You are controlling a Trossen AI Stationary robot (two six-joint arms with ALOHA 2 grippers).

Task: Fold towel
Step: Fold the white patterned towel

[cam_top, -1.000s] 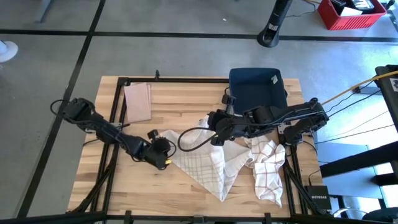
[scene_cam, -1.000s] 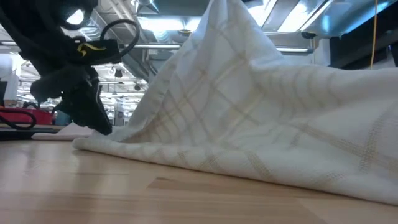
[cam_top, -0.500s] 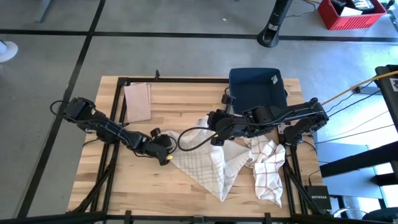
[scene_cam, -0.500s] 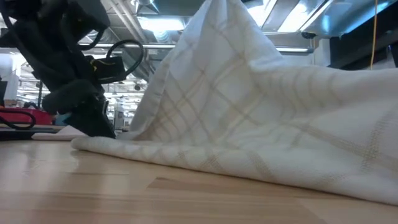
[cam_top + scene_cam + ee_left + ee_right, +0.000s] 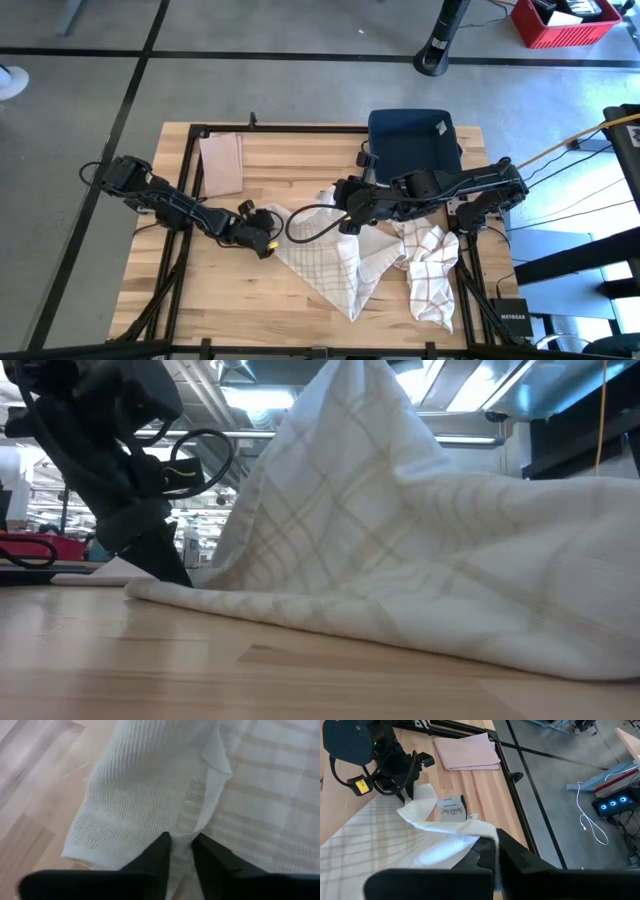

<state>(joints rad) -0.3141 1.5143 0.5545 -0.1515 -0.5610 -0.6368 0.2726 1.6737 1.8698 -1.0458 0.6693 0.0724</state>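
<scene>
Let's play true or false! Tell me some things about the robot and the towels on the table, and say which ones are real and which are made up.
1. The right end effector is pinching a corner of the plaid towel and holding it up off the table. True.
2. The left end effector is far from any cloth. False: its tips are at the plaid towel's edge, with fabric between them.
3. A folded pink cloth lies flat on the table's far left part. True.
4. The dark blue bin sits on the floor. False: it sits on the wooden table, at the far edge.
</scene>
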